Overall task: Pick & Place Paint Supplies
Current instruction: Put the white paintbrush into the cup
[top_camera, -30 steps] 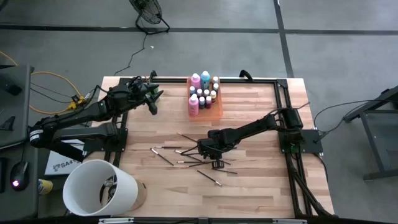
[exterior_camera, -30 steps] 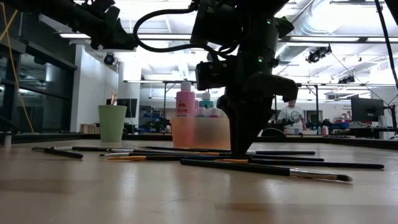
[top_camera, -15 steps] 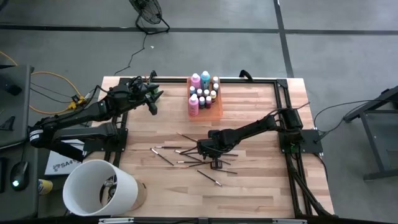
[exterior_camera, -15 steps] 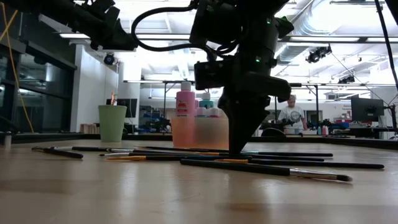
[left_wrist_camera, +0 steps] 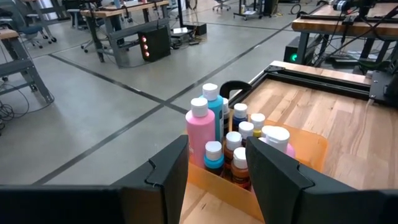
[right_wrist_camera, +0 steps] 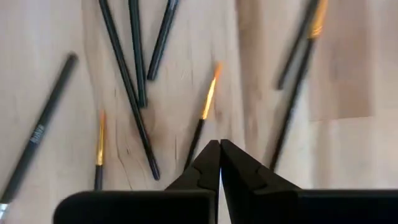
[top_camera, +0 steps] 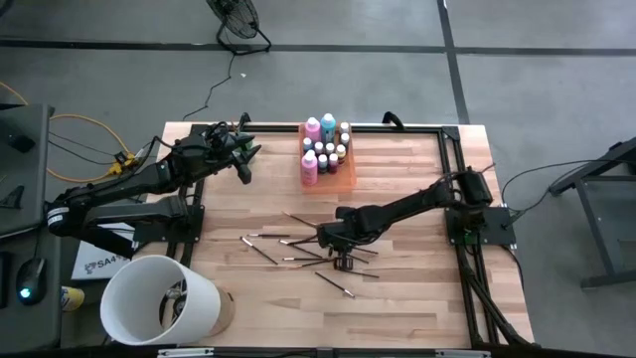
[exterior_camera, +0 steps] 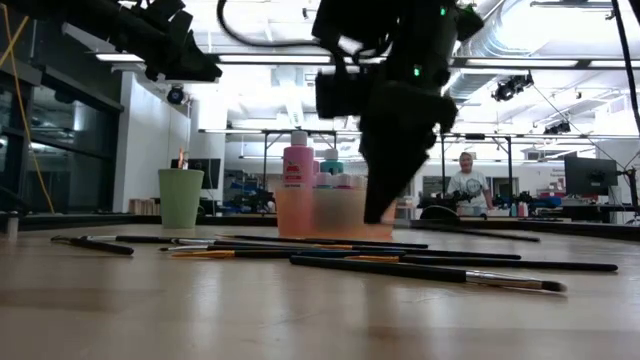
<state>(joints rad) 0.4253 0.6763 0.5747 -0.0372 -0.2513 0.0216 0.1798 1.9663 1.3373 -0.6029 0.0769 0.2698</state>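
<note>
Several thin dark brushes (top_camera: 288,239) lie scattered on the wooden table's middle. My right gripper (top_camera: 344,264) hangs a little above them, pointing steeply down, shut on one brush (right_wrist_camera: 208,102). Pink (top_camera: 313,126) and teal (top_camera: 328,124) bottles and small pale-capped bottles (top_camera: 333,151) stand in the orange tray (top_camera: 346,171) at the far middle. My left gripper (left_wrist_camera: 217,174) waits open and raised over the table's far left, level, facing the tray, with nothing between its fingers. My right gripper pinches a thin brush by its dark handle (right_wrist_camera: 194,152) between its two fingertips, coming from above and slanting. In the low view the brush (exterior_camera: 470,232) slants down and away from the fingers. Whether its far end rests on the table I cannot tell.
A mint-green cup (exterior_camera: 180,197) stands at the far left. A white bucket (top_camera: 159,298) sits off the table's near left corner. Black frame rails (top_camera: 452,189) run along the table's right and far edges. A person (exterior_camera: 465,185) stands in the room behind.
My right gripper has shut its fingertips among the brushes and then risen a little off the table, rolling slightly. One brush has come up with it at the held end; the other brushes lie where they were.
</note>
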